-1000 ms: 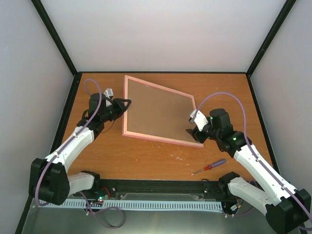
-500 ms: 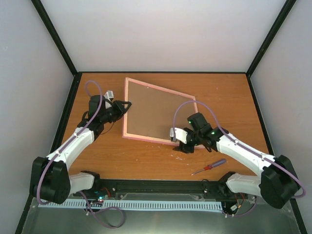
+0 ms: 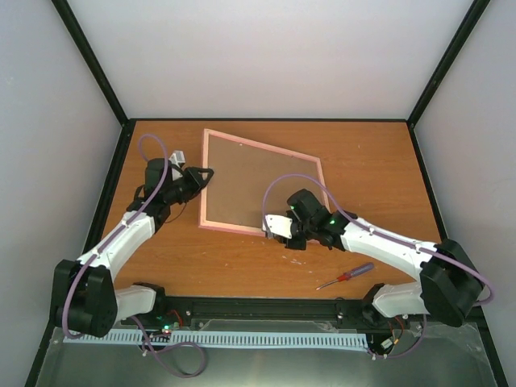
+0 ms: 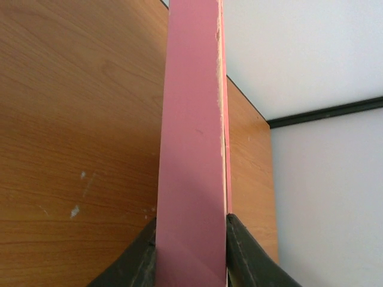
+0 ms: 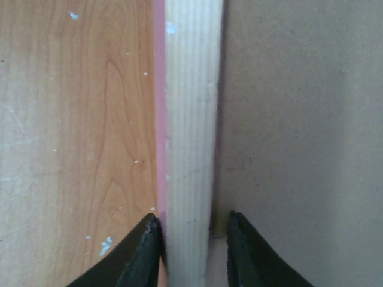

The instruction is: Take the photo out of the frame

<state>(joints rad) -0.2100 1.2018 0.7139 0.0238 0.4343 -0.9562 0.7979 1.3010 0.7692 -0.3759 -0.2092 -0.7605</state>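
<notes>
frame (image 3: 258,181): front face is not showing in any view | left wrist: frame is running off top and bottom, left gripper (image 4: 191,219) fingers being cropped at bottom edge | right wrist: same cropping, right gripper (image 5: 191,215) showing fingertips only | top: right fingertips hiding under own wrist, screwdriver (image 3: 347,276) tip too small to read

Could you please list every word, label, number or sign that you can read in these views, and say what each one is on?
None: no view shows readable text. The frame, the screwdriver and the table bear no lettering, labels or numbers that can be made out.
</notes>
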